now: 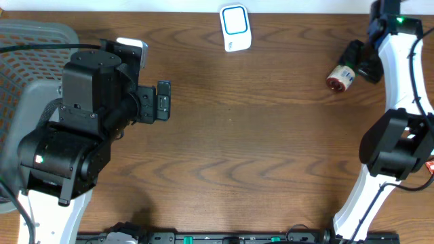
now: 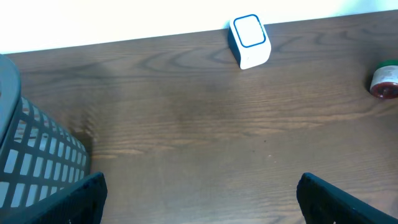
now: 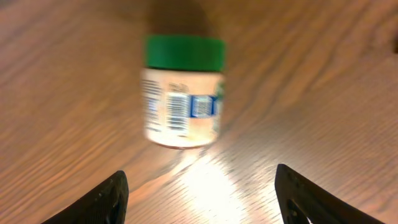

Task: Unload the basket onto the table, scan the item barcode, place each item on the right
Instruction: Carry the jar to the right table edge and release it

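Note:
A small jar (image 3: pixel 182 93) with a green lid lies on its side on the wooden table, its barcode label facing up. In the overhead view the jar (image 1: pixel 340 75) lies at the far right, just off the tips of my right gripper (image 1: pixel 357 61). My right gripper (image 3: pixel 202 199) is open, the jar ahead of its fingers and not between them. The white scanner (image 1: pixel 235 28) with a blue square face stands at the table's back edge. My left gripper (image 1: pixel 163 100) is open and empty at the left, and from its wrist the scanner (image 2: pixel 250 40) shows far ahead.
A grey mesh basket (image 1: pixel 27 41) stands at the left edge beside my left arm; its wall (image 2: pixel 31 149) shows in the left wrist view. The jar (image 2: pixel 385 81) appears at that view's right edge. Bare wooden tabletop (image 1: pixel 258 149) lies between the arms.

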